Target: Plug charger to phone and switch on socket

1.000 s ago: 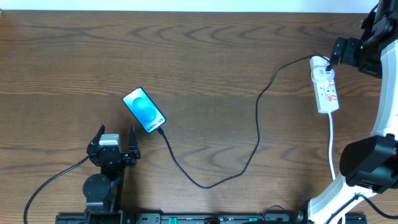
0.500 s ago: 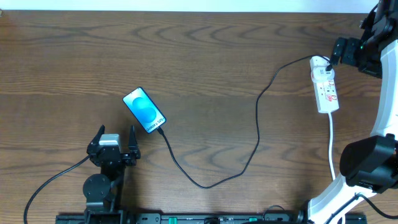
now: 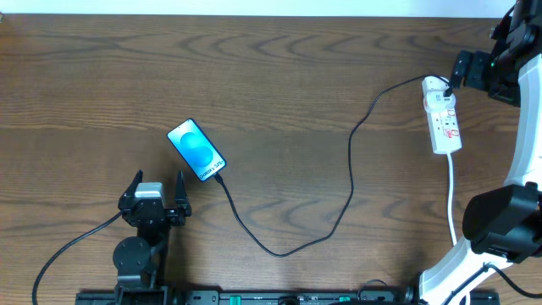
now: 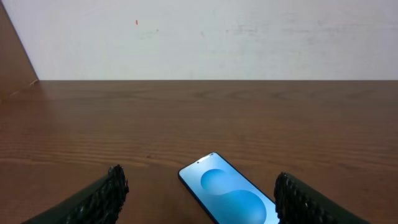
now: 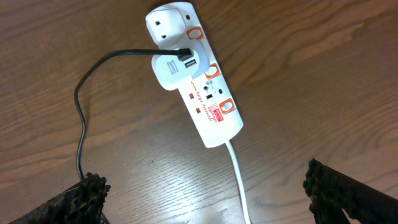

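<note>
The phone (image 3: 196, 150) lies on the table at left centre with its blue screen up; it also shows in the left wrist view (image 4: 233, 198). The charger cable (image 3: 351, 182) runs from the phone's lower end in a loop to the socket (image 3: 443, 118), a white power strip at the right. In the right wrist view the cable (image 5: 81, 118) ends in a white adapter plugged into the socket (image 5: 208, 99). My left gripper (image 3: 157, 196) is open and empty just below the phone. My right gripper (image 5: 205, 196) is open and empty above the table by the socket's upper end.
The socket's white cord (image 3: 452, 199) runs down the right side toward the right arm's base (image 3: 500, 224). The left arm's black cable (image 3: 72, 250) trails at the bottom left. A white wall (image 4: 199, 37) stands behind the table's far edge.
</note>
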Robot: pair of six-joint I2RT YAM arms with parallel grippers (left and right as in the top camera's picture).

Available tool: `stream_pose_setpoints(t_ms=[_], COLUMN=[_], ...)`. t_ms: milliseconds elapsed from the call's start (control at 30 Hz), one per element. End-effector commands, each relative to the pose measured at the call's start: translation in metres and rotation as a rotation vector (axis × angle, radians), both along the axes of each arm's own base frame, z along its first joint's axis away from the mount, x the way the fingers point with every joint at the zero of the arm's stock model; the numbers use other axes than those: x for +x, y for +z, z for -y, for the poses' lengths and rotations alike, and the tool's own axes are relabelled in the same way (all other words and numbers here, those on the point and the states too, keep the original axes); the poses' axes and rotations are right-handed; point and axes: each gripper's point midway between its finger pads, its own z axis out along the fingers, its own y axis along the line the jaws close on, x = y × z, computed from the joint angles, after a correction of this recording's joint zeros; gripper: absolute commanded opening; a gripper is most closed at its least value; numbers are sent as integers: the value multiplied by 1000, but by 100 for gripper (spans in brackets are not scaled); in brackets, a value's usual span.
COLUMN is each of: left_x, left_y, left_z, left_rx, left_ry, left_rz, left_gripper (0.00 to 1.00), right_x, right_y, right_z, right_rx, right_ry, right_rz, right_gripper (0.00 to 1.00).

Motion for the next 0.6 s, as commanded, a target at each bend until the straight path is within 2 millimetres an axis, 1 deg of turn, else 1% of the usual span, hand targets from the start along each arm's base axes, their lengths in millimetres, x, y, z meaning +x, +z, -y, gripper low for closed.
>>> stream_pose_setpoints(t_ms=[0, 500, 567], left_x=[-1, -1, -1], left_y=[-15, -15, -15], left_z=[1, 1, 1], left_rx=[12, 11, 11], left_ry=[-10, -10, -10], left_rz=[-49, -49, -49], left_gripper=[78, 78, 78], right_x=[1, 0, 10], right_y=[6, 9, 16], right_z=[1, 2, 3], right_rx=[-8, -10, -23], right_ry=[-12, -15, -12], right_rz=[15, 24, 79], right_gripper=[99, 99, 99])
